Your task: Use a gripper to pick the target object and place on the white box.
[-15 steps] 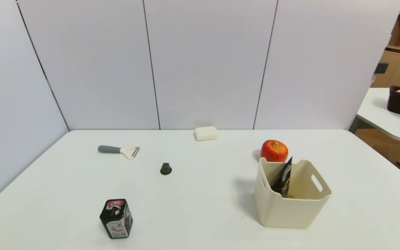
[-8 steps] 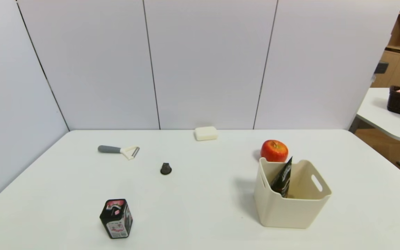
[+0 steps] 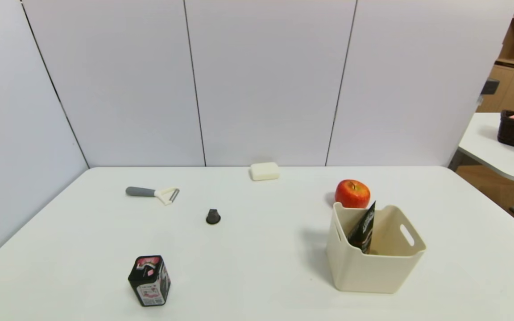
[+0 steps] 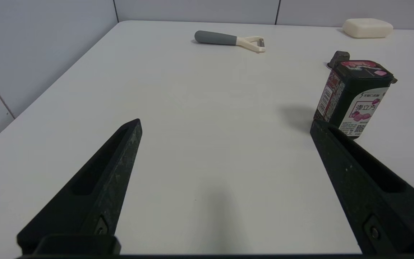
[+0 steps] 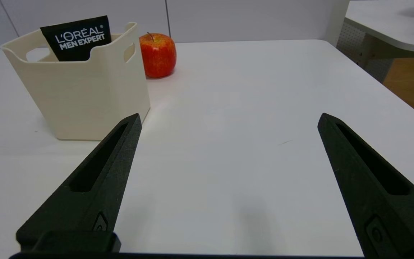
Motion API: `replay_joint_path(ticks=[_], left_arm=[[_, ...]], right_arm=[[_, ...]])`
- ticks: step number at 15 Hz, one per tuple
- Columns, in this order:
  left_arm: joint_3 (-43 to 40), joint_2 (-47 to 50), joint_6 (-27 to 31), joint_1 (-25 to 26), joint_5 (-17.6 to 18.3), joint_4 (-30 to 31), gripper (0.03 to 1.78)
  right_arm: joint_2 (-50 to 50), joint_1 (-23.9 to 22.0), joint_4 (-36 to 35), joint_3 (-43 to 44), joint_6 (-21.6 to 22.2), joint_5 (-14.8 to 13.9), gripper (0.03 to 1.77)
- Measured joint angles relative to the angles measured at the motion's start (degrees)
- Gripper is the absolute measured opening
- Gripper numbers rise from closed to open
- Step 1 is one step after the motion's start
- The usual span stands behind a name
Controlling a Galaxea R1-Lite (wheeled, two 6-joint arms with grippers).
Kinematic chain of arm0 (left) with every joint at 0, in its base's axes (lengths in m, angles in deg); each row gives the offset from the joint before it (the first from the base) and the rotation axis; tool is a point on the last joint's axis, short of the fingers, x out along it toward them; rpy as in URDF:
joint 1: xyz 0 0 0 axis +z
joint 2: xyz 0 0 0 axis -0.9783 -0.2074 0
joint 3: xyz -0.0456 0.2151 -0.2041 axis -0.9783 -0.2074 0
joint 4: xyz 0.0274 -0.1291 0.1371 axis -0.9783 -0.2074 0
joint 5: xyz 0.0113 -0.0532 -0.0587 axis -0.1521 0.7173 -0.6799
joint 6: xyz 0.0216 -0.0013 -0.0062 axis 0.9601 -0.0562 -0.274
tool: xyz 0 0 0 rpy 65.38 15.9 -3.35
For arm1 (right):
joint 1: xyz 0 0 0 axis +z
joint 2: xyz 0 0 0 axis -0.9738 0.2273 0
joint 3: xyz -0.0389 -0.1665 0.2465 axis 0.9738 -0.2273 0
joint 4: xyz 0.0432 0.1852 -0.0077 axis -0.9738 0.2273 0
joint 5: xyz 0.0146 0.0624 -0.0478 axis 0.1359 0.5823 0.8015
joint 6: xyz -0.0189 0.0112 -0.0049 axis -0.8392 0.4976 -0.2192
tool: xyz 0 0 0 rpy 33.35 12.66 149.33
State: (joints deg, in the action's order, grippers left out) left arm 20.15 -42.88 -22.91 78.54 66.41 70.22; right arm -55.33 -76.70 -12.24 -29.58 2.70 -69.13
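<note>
Inside the white box (image 3: 375, 263): L'Oréal tube (image 3: 363, 229) leaning on its wall, delivered
Right gripper (image 5: 228, 118): spread, empty, retired beside box
Left gripper (image 4: 225, 124): spread, idle

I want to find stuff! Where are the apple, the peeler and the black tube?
apple (image 3: 352, 194), head view, front skin.
peeler (image 3: 141, 191), head view, grey handle.
black tube (image 5: 76, 37), right wrist view, lettering.

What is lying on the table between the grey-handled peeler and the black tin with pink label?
Between the peeler and the black tin, slightly aside, lies only a small dark object; otherwise bare table, per the head view.
</note>
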Motion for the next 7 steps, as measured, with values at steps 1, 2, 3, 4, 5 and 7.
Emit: replay_joint_path(ticks=[1, 2, 3, 4, 5, 7], left_arm=[[0.0, 0.0, 0.0, 0.0, 0.0, 0.0, 1.69], [0.0, 0.0, 0.0, 0.0, 0.0, 0.0, 1.69], [0.0, 0.0, 0.0, 0.0, 0.0, 0.0, 1.69], [0.0, 0.0, 0.0, 0.0, 0.0, 0.0, 1.69], [0.0, 0.0, 0.0, 0.0, 0.0, 0.0, 1.69], [0.0, 0.0, 0.0, 0.0, 0.0, 0.0, 1.69]], right_arm=[[0.0, 0.0, 0.0, 0.0, -0.1, -0.1, 1.69], [0.0, 0.0, 0.0, 0.0, -0.1, -0.1, 1.69], [0.0, 0.0, 0.0, 0.0, -0.2, -0.1, 1.69], [0.0, 0.0, 0.0, 0.0, -0.2, 0.0, 1.69], [0.0, 0.0, 0.0, 0.0, -0.2, 0.0, 1.69], [0.0, 0.0, 0.0, 0.0, -0.2, 0.0, 1.69]])
